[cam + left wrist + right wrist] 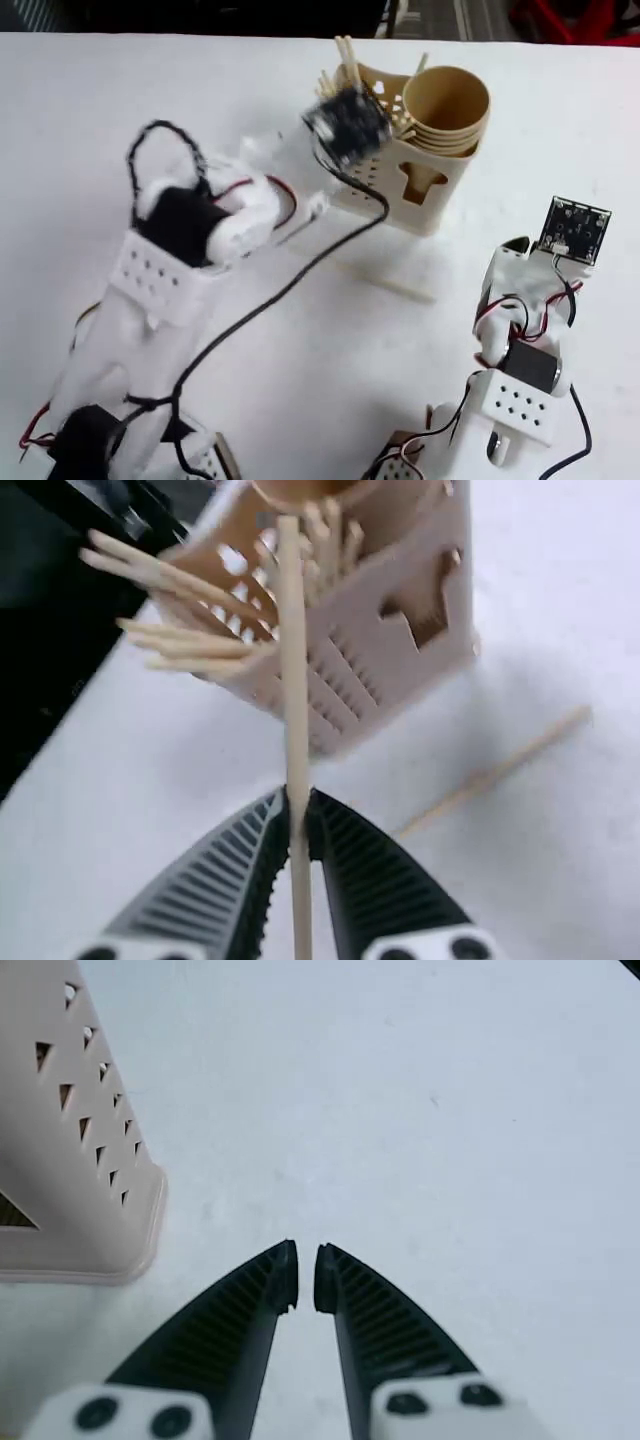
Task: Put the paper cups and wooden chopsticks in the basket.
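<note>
A beige perforated basket (425, 195) stands at the back middle of the table, holding stacked paper cups (447, 105) and several wooden chopsticks (345, 60). My left gripper (298, 805) is shut on one chopstick (292, 660), held close to the basket (390, 640), its far end reaching up to the rim among the other chopsticks (170, 580). Another chopstick (385, 280) lies flat on the table in front of the basket and also shows in the left wrist view (495, 772). My right gripper (305, 1275) is slightly open and holds nothing, low over bare table beside the basket's corner (80, 1180).
The left arm's body (180, 240) stretches from the front left toward the basket, trailing a black cable (270, 300). The right arm (525, 340) sits at the front right. A dark area lies beyond the table's far edge (200, 15).
</note>
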Motion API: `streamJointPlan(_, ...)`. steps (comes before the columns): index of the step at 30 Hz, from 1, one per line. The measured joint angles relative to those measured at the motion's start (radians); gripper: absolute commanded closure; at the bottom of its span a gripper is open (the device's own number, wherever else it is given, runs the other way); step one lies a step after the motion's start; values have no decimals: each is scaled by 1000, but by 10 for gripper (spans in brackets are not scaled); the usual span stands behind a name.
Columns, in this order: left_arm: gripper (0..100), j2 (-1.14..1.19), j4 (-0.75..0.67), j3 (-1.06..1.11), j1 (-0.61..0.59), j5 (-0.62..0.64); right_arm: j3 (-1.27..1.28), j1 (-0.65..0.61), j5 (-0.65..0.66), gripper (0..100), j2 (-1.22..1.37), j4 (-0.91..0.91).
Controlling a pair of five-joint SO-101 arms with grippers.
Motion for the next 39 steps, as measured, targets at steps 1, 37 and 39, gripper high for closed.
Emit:
streamJointPlan(1,977,0,-26,-41,0,23,0,0,0,950,0,0)
streamJointPlan(37,894,344,-1155,69,15,290,0,0,0,950,0,0)
streamJointPlan(39,864,354,-1120,71,2,293,0,0,0,950,0,0)
